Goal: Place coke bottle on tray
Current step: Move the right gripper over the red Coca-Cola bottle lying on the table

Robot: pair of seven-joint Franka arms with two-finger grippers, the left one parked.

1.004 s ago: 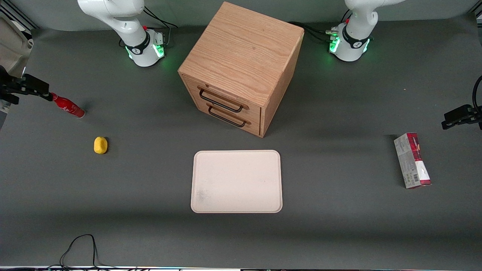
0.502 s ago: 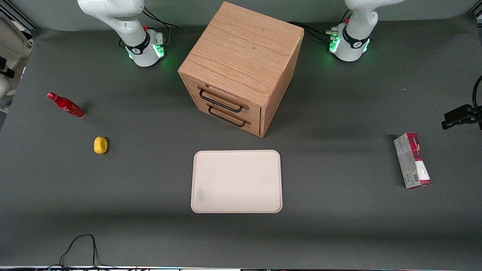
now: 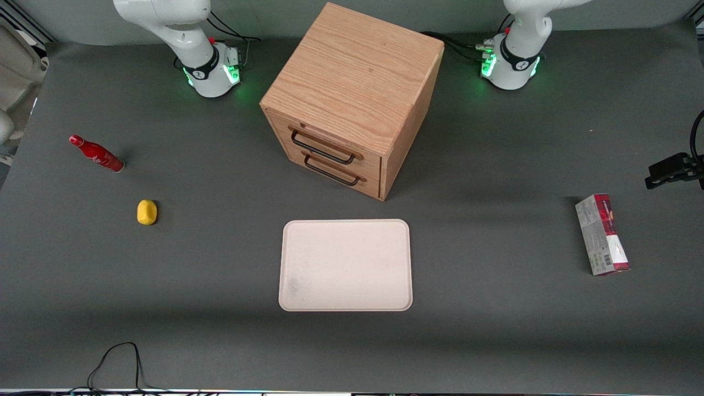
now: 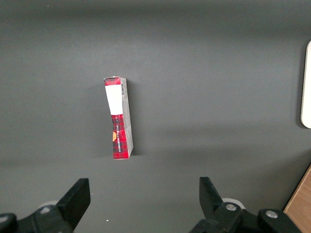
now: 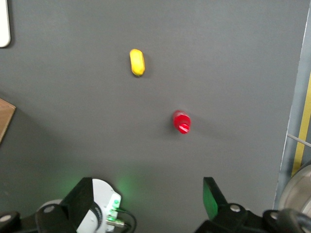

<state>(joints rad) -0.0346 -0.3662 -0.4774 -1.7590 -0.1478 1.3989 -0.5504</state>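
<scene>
My gripper [image 5: 146,206] hangs high over the coke bottle [image 5: 181,121], fingers wide apart and holding nothing. The bottle stands upright on the table [image 3: 495,330] near my end, well apart from the tray [image 3: 345,265], with a yellow thing [image 3: 146,212] nearby. It looks small, hard and maybe slippery, so it could tip. I would pinch its body, below the thin neck

We are in a robot lab: two arm bases [image 3: 212,71] glow green beside a wooden drawer box [image 3: 352,99] on a grey-matted table [image 3: 495,319], loose cables [image 3: 118,363] nearer the camera.
</scene>
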